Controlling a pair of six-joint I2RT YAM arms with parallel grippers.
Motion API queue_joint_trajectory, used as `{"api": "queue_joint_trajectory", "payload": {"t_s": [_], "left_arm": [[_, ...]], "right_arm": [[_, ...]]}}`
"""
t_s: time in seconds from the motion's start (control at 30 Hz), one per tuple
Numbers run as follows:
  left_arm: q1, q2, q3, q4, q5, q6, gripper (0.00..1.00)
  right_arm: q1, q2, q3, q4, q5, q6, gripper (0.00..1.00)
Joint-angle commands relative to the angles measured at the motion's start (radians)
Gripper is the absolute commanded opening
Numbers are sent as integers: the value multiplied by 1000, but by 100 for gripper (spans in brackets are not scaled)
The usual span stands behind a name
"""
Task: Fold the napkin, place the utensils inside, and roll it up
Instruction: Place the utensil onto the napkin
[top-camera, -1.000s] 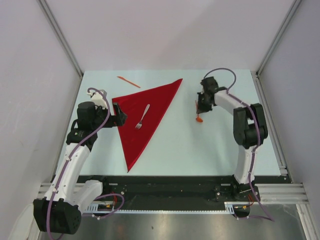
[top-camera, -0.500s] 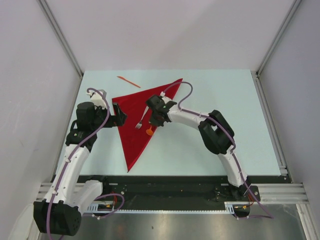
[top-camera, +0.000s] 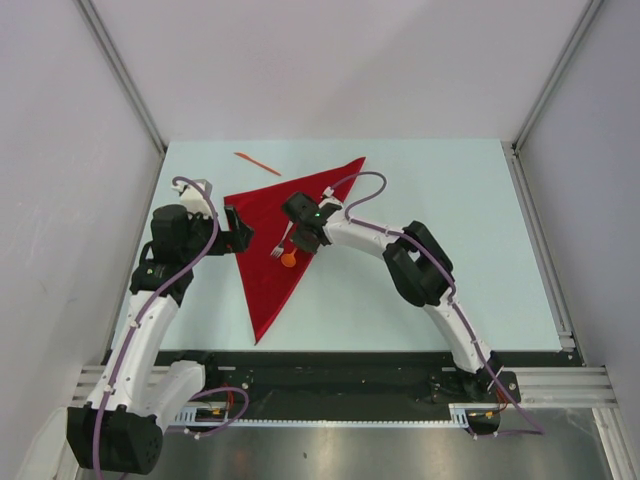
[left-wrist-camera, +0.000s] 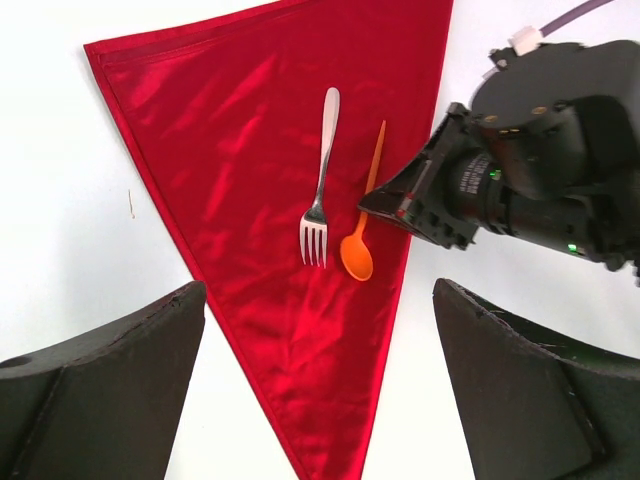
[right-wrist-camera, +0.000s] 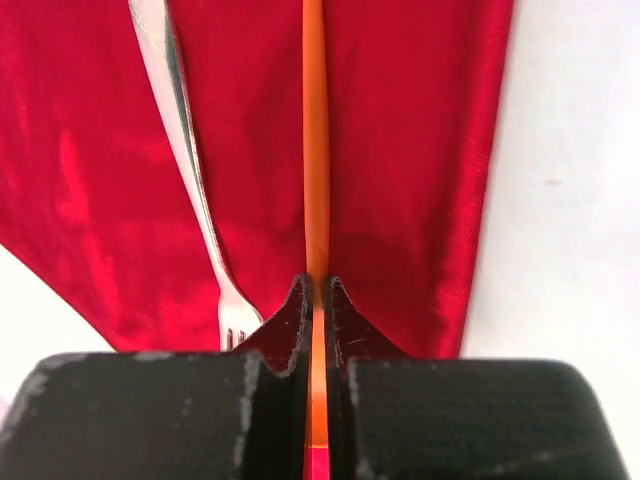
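The napkin (top-camera: 300, 205) lies on the worktop (top-camera: 450, 280) already folded to a triangle, left of centre in the top view, its long point towards the bottom of the frame. The fork (left-wrist-camera: 321, 170) rests on the cloth, tines towards the lower corner.

The right jaws are shut narrow on the handle of the spoon (left-wrist-camera: 360, 235), gripping it about midway, as the right wrist view shows. They hold it parallel to the fork and just beside it, bowl level with the tines. That alignment is probably deliberate, so the pieces lie as one bundle and roll up evenly. The spoon sits low over the cloth near the napkin's right-hand fold. Whether the bowl touches the cloth cannot be told.

The left jaws stand wide with nothing between them, at the napkin's left edge in the top view. They seem parked clear of the placing, and within reach of the cloth.

The knife (top-camera: 257, 163) lies on bare worktop in the upper left of the top view, apart from the napkin. It has yet to be brought in.

Letting go cleanly matters, since a snagged handle could nudge the fork askew.
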Motion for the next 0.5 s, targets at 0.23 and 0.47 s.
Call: {"api": "queue_joint_trajectory", "payload": {"t_s": [0.23, 0.47], "left_arm": [[8, -15, 4, 34, 19, 0, 100], [8, -14, 4, 31, 20, -2, 100]], "right_arm": [[20, 86, 106, -20, 77, -18, 0], [20, 88, 96, 12, 58, -85, 4]]}}
